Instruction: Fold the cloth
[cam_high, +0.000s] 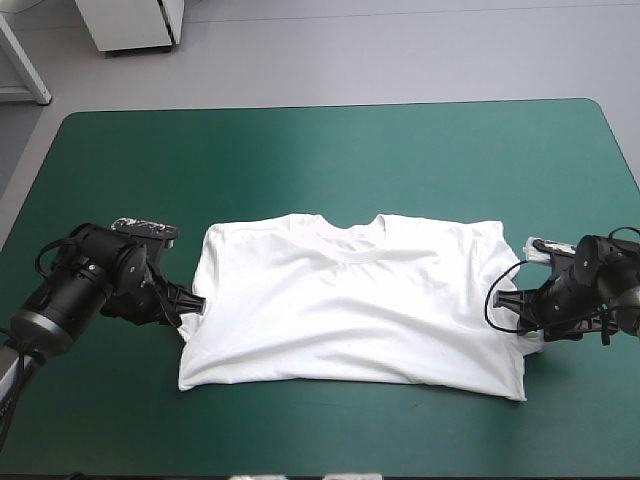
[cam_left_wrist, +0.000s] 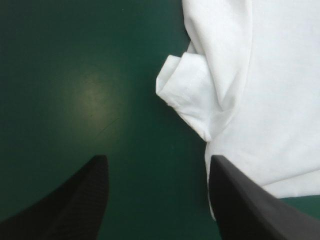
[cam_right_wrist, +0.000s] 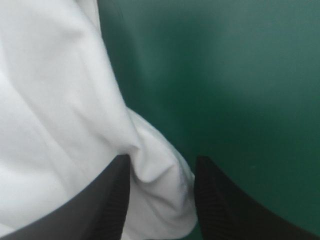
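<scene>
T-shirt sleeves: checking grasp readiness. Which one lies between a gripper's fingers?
The right arm's sleeve, between the open fingers of the right gripper; the other sleeve lies ahead of the left gripper.

Bare teal-green cover surrounds the flat T-shirt on every side.

T-shirt gets cut off at the edge in both wrist views, blurred in the right one. Fingertips of the right end effector can't be made out from above.
</scene>
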